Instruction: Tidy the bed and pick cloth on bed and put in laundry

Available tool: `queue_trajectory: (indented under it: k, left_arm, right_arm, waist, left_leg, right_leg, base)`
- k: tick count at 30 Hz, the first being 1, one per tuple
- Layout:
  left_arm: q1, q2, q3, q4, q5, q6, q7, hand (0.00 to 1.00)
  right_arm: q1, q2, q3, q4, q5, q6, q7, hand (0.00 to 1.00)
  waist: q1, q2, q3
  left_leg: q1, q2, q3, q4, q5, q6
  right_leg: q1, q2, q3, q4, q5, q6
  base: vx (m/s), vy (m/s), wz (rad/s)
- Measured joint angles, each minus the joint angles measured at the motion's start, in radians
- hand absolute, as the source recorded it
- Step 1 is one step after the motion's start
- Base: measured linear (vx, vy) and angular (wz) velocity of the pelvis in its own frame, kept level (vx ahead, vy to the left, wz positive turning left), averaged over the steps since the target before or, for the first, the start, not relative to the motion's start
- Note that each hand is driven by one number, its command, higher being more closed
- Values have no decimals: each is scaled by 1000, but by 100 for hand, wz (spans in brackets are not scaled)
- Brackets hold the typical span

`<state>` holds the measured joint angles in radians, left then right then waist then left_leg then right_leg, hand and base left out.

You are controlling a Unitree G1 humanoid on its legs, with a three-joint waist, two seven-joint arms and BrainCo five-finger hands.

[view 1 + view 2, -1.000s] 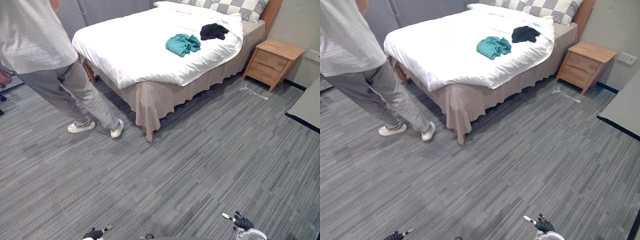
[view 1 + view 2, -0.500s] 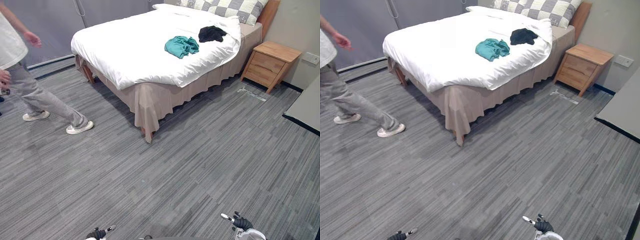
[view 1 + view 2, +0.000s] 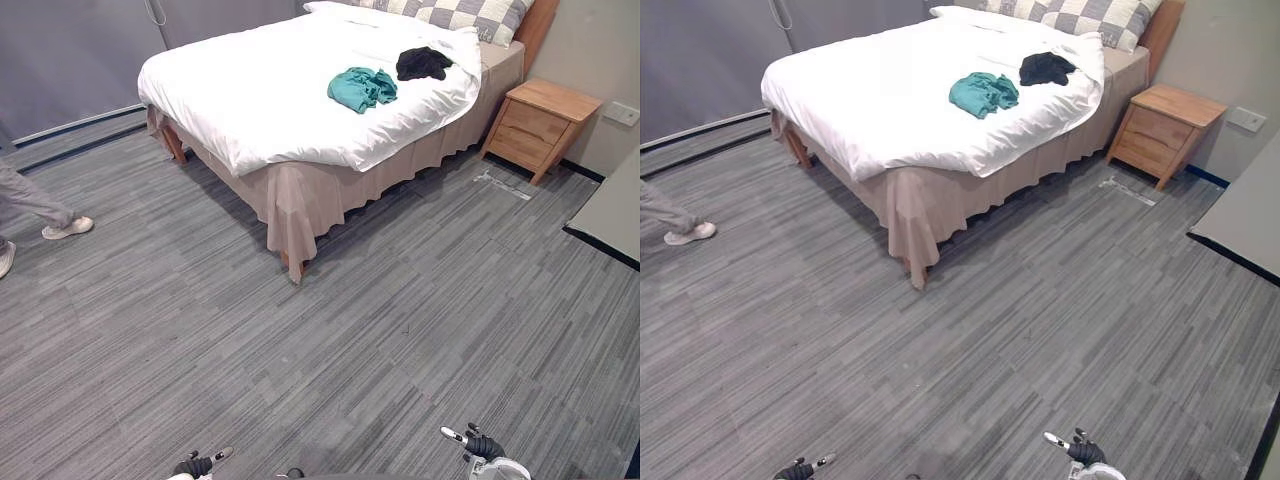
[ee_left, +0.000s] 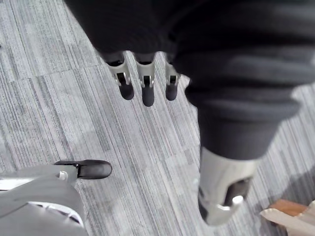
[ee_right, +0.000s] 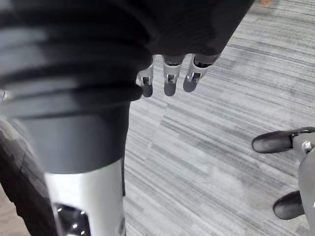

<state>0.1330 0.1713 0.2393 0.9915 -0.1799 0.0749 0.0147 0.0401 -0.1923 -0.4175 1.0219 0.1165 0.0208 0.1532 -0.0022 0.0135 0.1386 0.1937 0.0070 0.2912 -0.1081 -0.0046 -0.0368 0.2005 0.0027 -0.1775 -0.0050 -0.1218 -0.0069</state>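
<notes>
A bed [image 3: 300, 175] with a white duvet [image 3: 270, 90] stands across the room, a few metres off. A teal cloth [image 3: 361, 87] lies bunched on the duvet, and a black cloth [image 3: 422, 62] lies just beyond it near the checked pillow [image 3: 470, 14]. My left hand [image 3: 200, 464] and right hand [image 3: 470, 443] hang low at the view's bottom edge, far from the bed. Each hand hangs over the carpet with relaxed fingers [image 4: 142, 83] holding nothing; the right hand's fingers [image 5: 170, 78] look the same.
A wooden nightstand [image 3: 540, 125] stands right of the bed by the wall. A person's leg and shoe [image 3: 45, 215] show at the left edge. Grey carpet [image 3: 400, 320] stretches between me and the bed. A grey surface [image 3: 615, 215] juts in at the right edge.
The person has walked off to the left, from beside the bed's corner to the view's edge. The cloths and my hands have stayed put.
</notes>
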Motion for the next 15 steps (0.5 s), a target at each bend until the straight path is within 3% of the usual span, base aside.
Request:
queue_trajectory:
  k: [4,5,7,8,9,11,13,14,15]
  left_arm:
    - [2,-7,-3,0,0,-1,-1,0]
    - [-2,-9,-12,0,0,-1,-2,0]
    - [-22,-9,-45,1,0,1,-3,0]
    - [-26,-8,-67,3,-1,2,-4,0]
    - [-25,-3,-73,6,-2,2,-4,0]
    - [-31,9,-74,13,-2,0,-5,0]
    - [-34,17,-74,12,-3,-1,-17,0]
    - [-43,22,-79,11,-4,0,-19,0]
    - [-66,25,-89,10,-5,-1,-20,0]
  right_arm:
    - [0,0,0,0,0,0,-5,0]
    - [-4,0,-1,0,0,-2,-7,0]
    - [-8,0,0,-1,3,-1,-9,0]
    - [-9,0,11,-1,5,0,-13,0]
    - [-18,4,36,-1,9,3,-16,0]
    - [-18,22,41,0,9,12,-17,0]
    - [-11,33,41,24,9,24,-17,0]
    - [0,37,41,28,10,30,-17,0]
    - [7,37,40,27,13,32,-18,0]
  waist:
    - [0,2,2]
    - [0,2,14]
    - [0,-4,45]
    - [3,-9,64]
    - [5,-6,80]
    - [-2,-20,116]
    - [-1,-14,141]
    - [-6,-13,152]
    - [-18,-10,156]
  left_leg:
    - [0,1,3,5,-8,3]
    - [-9,2,5,28,-27,11]
    - [-43,3,9,135,-101,19]
    - [-79,13,17,210,-153,23]
    - [-88,20,28,264,-186,23]
    - [-84,29,26,330,-228,11]
    - [-70,62,19,366,-246,2]
    - [-55,85,6,368,-253,-10]
    - [-51,116,-12,362,-267,-21]
  right_leg:
    - [-4,-1,0,7,-5,4]
    - [-26,-8,-1,58,-34,10]
    - [-91,-46,-9,236,-120,72]
    - [-187,-77,-31,444,-143,98]
    - [-308,-120,-43,676,-133,95]
    - [-412,-181,-56,884,-147,86]
    - [-459,-175,-51,848,-167,115]
    - [-471,-165,-53,741,-164,124]
    - [-486,-146,-51,518,-97,123]
  base:
    - [0,0,0]
    - [0,0,0]
    - [-10,3,-5]
    - [-46,28,-30]
    - [-23,36,-33]
    - [78,18,-9]
    - [185,-50,3]
    - [316,-174,31]
    - [267,-158,36]
